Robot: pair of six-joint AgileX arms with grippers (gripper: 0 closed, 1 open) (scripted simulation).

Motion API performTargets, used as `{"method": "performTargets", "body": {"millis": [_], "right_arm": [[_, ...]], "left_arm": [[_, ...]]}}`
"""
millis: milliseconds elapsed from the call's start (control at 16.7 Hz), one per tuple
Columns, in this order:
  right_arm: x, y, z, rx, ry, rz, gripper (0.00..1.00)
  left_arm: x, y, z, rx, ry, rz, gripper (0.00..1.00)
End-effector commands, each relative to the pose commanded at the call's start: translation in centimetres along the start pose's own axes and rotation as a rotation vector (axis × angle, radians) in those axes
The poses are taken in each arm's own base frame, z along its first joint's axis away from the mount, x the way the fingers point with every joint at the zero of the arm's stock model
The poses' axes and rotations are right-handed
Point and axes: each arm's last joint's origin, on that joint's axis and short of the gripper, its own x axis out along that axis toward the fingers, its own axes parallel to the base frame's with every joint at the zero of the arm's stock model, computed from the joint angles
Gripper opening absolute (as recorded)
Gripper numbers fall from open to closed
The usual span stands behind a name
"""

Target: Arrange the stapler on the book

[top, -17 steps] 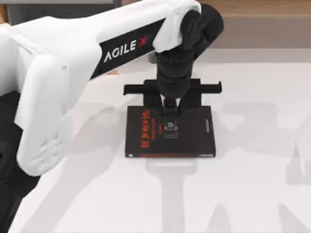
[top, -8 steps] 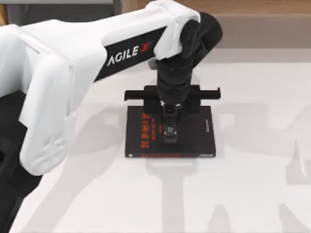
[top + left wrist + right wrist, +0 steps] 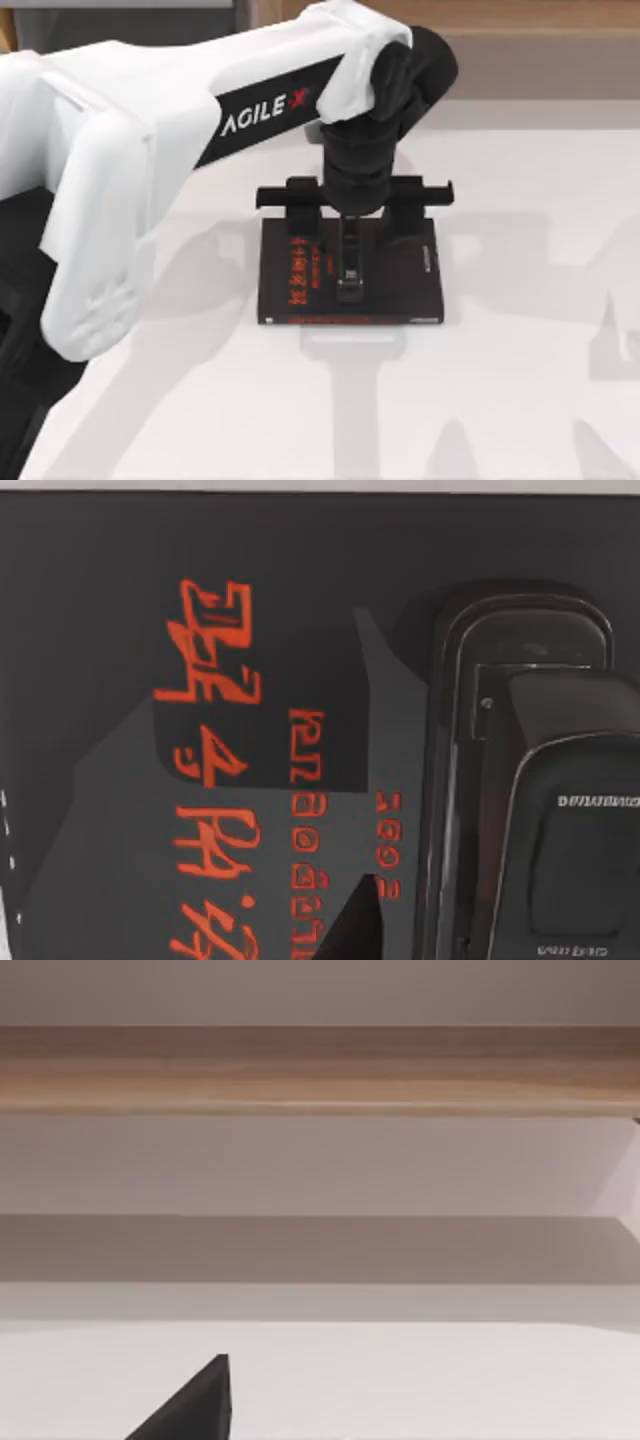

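Note:
The black book (image 3: 402,288) with red lettering lies flat on the white table at the centre of the top view, its red strip along the near edge. The slim black stapler (image 3: 349,270) lies lengthwise on the cover's middle. My left gripper (image 3: 352,212) hovers over the book's far edge, open, with its fingers (image 3: 302,205) spread well to either side of the stapler and apart from it. The left wrist view looks closely at the book's cover (image 3: 220,780) and the stapler (image 3: 530,780). A dark part of my right gripper (image 3: 190,1412) shows above bare table.
The white table (image 3: 520,380) stretches to the right of the book and in front of it. My left arm (image 3: 150,150) reaches in from the left above the table. A wooden ledge (image 3: 320,1070) runs along the back.
My left gripper's fingers have spread wider apart and let go of the stapler, which rests on the book. The arm has shifted only slightly.

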Motion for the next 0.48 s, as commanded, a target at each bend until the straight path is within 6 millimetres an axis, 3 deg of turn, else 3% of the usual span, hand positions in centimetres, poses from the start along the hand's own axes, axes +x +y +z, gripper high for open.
{"method": "performTargets", "body": {"millis": [120, 480], "right_arm": [[0.0, 0.0, 0.0, 0.0, 0.0, 0.0, 1.0], [0.0, 0.0, 0.0, 0.0, 0.0, 0.0, 1.0]], "left_arm": [[0.0, 0.0, 0.0, 0.0, 0.0, 0.0, 0.98], [0.0, 0.0, 0.0, 0.0, 0.0, 0.0, 1.0]]}}
